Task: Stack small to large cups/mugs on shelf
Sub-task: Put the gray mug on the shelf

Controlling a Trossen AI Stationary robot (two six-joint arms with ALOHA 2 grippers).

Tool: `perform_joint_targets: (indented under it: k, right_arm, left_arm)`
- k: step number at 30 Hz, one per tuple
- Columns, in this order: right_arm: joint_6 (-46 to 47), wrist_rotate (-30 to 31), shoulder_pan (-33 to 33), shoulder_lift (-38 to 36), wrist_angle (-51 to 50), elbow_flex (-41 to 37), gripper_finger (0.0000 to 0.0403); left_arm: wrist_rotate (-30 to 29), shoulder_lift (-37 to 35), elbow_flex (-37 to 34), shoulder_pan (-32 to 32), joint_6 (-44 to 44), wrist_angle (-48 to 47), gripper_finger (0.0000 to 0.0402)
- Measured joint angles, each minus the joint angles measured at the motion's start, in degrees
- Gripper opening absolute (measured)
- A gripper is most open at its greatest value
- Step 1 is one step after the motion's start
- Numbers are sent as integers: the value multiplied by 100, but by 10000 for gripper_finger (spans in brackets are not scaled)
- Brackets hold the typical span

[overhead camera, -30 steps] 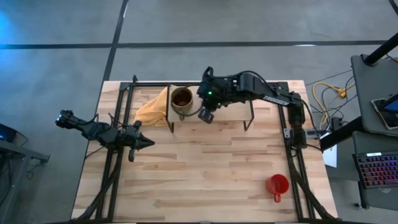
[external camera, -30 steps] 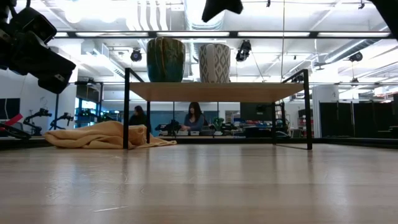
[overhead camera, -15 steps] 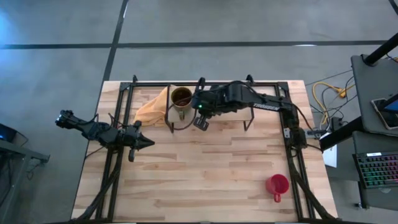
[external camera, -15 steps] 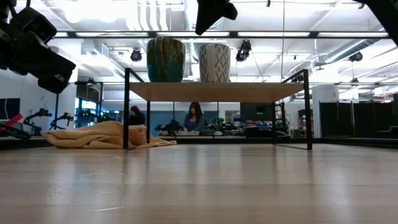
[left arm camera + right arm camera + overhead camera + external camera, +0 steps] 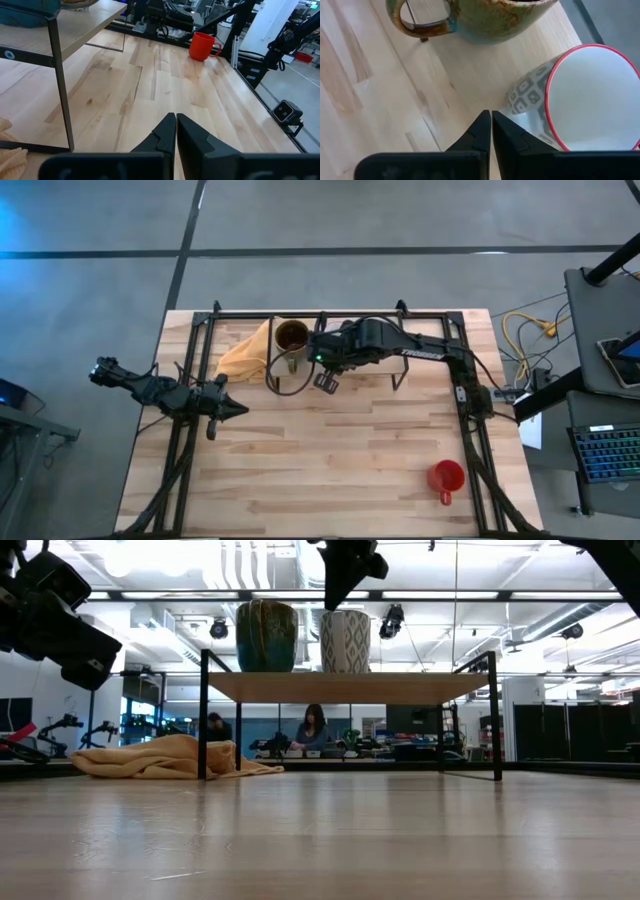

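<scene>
The right gripper [image 5: 487,131] has come down toward the shelf [image 5: 400,687] since a second ago and now hangs above the white mug [image 5: 345,641], its fingers pressed together and holding nothing. The white mug stands upright on the shelf just beside the brownish-olive mug [image 5: 291,339], the two apart. The red mug [image 5: 446,477] sits on the worktop [image 5: 340,450] near the right front corner, well apart from the shelf. The left gripper [image 5: 175,131] waits, pressed together, over the worktop's left side, near a yellow cloth [image 5: 246,356].
</scene>
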Motion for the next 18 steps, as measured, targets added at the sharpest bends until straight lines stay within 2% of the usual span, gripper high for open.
perform_joint_targets:
  k: [11,18]
  right_arm:
    - [-11,-2,20,-11,126,0,8]
    - [-410,219,-8,-4,151,0,8]
  left_arm:
    - [0,2,0,0,-1,0,0]
    - [0,0,0,0,-1,1,0]
